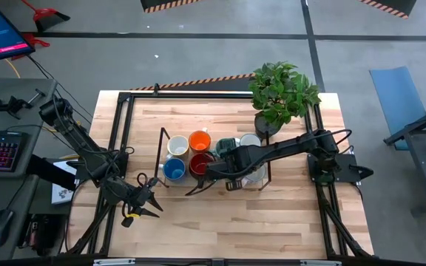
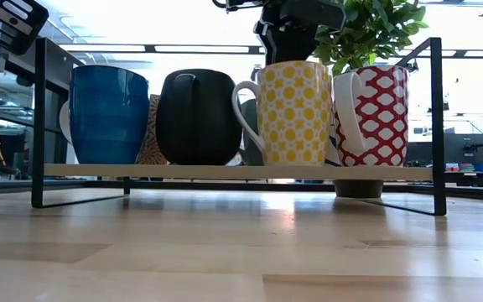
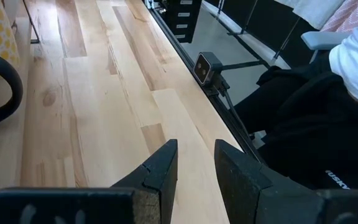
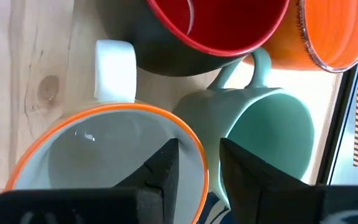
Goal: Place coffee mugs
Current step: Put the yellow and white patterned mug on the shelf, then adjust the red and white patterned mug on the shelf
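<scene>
Wooden table [image 1: 220,222] carries a black wire rack [image 1: 163,159] with the coffee mugs [image 1: 198,154] clustered on its shelf. Right gripper [image 4: 199,165] sits above the white mug with the orange rim [image 4: 104,149], fingers slightly apart astride that rim, gripping nothing. Left gripper [image 3: 196,163] hovers near the table's front-left edge, slightly open, empty.

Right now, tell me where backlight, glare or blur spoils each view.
Low view: bright windows behind leave the dark mug nearly a silhouette. Right wrist view: the orange-rimmed mug is close and soft, with a small glint inside. Left wrist view: the left tool looks sharp. High view: evenly lit.
</scene>
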Tool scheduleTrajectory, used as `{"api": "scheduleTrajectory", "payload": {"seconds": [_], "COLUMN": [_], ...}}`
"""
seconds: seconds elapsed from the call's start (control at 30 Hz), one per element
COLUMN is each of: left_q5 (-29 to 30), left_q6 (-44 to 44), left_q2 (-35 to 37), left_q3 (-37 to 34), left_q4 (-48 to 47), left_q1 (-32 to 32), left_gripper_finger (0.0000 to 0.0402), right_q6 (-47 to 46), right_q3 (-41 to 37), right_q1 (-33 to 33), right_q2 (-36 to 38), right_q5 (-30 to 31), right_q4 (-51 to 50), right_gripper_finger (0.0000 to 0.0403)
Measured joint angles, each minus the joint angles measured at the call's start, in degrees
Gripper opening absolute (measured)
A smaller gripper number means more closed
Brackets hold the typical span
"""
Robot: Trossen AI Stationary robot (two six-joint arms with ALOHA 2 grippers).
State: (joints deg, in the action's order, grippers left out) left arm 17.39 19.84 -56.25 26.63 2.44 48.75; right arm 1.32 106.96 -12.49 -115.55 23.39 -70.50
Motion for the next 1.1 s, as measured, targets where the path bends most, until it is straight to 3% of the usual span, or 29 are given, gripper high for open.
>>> {"api": "scheduleTrajectory", "payload": {"seconds": [0.2,0.47,0.53,0.7,0.9,1.0,1.1], "left_q5": [0.0,-0.02,0.0,-0.06,-0.63,-1.77,-1.79], "left_q6": [0.01,0.01,0.01,0.04,2.12,2.55,2.66], "left_q2": [0.0,-0.19,-0.65,-2.73,-4.25,-3.87,-3.74], "left_q3": [0.0,0.0,0.0,0.0,0.0,0.0,0.0], "left_q4": [-0.02,0.0,-0.06,0.35,0.6,0.6,0.54], "left_q1": [-0.02,-0.02,0.0,0.0,-0.02,0.0,-0.02], "left_gripper_finger": [0.0094,0.0094,0.0094,0.0094,0.0094,0.0094,0.0094], "right_q6": [0.04,-1.42,-4.12,-11.93,-14.92,-16.98,-16.92], "right_q3": [1.63,11.67,14.56,19.13,19.82,19.82,19.82], "right_q1": [-1.14,-3.95,-4.86,-8.37,-15.72,-20.41,-25.49], "right_q2": [0.0,0.04,0.04,0.09,0.09,0.07,0.04], "right_q5": [0.57,1.29,-1.58,-16.02,-23.82,-19.62,-8.87], "right_q4": [-1.21,-5.84,-7.21,-9.52,-15.1,-16.8,-16.11], "right_gripper_finger": [0.0094,0.0094,0.0094,0.0094,0.0094,0.0094,0.0094]}}
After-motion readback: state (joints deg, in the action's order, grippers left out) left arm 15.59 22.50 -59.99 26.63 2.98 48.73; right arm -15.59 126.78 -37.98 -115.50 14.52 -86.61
